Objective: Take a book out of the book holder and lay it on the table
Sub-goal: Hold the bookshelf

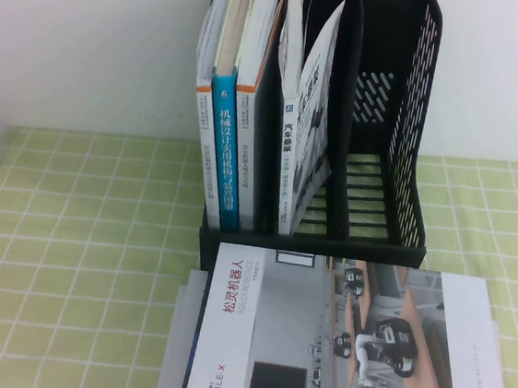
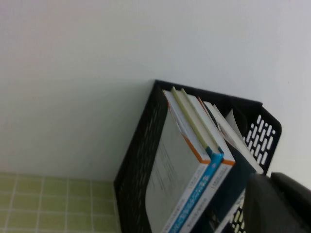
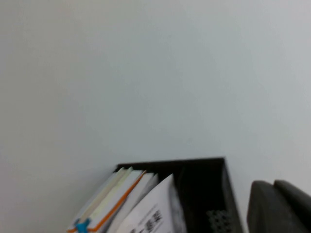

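nearest, the red-titled brochure (image 1: 318,339) is lying on the table (image 1: 67,257). the book (image 1: 310,134) is leaning in the book holder (image 1: 414,127)'s middle compartment. right pincer (image 3: 279,206) is being held closed, empty; left pincer (image 2: 277,204): likewise. gripping the book's top edge is being advised.

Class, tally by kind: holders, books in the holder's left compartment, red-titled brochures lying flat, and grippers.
Holder: 1
Books in its left compartment: 3
Red-titled brochure: 1
Grippers: 2 (left gripper and right gripper, each high above the table)
Total: 7
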